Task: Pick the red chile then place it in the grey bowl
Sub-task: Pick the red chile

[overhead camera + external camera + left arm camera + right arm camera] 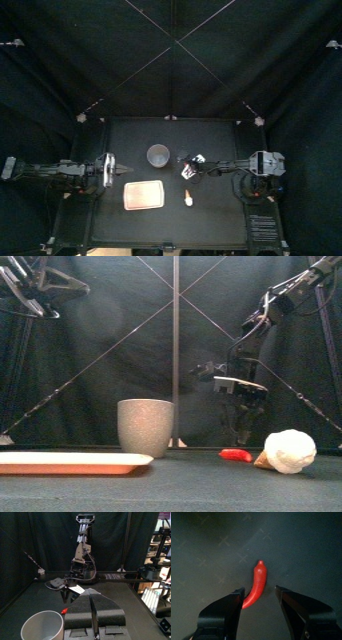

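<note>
Right tool (258, 588), jaws apart, hangs over the chile (257, 582), right of the cup (146, 426). Left tool (93, 596) has its jaws together.

table (221, 215): black, matte | back curtain (120, 60): black, hanging | side curtains (27, 110): black

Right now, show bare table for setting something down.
Free: the back strip behind the tall grey speckled cup, and the front strip ahead of the flat pink tray. Crowded: around the red chile, white rounded toy and right gripper.
</note>
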`<act>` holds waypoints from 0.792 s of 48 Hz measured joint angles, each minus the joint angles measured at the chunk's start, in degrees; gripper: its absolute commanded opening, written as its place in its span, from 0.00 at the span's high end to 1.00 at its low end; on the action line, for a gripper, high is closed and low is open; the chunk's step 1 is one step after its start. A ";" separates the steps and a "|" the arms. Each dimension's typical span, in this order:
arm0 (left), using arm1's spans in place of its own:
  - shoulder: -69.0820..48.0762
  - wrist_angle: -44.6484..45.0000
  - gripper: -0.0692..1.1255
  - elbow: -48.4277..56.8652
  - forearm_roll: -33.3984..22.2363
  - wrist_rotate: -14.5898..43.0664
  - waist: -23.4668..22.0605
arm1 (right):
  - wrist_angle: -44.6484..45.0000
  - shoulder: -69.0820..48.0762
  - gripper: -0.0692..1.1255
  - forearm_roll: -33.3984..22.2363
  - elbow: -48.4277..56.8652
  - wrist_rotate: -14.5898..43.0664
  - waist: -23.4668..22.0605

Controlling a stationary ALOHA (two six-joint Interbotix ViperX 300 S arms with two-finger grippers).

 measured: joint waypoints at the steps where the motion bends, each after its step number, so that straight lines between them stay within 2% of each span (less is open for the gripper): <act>1: 0.00 0.00 0.97 0.00 0.00 0.00 0.00 | -0.18 0.09 0.21 0.35 0.00 -0.09 -0.09; 21: 0.00 0.09 0.97 0.00 0.00 0.00 0.00 | -2.81 4.57 0.22 1.67 0.09 0.00 0.09; 26: -0.18 0.09 0.97 0.09 0.00 0.00 0.00 | -2.81 4.66 0.29 1.76 -0.26 0.00 0.09; 36: -0.18 0.09 0.97 0.18 0.00 0.00 0.09 | -3.08 4.83 0.53 1.58 -0.70 0.00 0.09; 38: -0.18 0.00 0.97 0.09 0.09 0.00 0.09 | -2.81 4.92 0.55 1.32 -0.97 0.00 0.09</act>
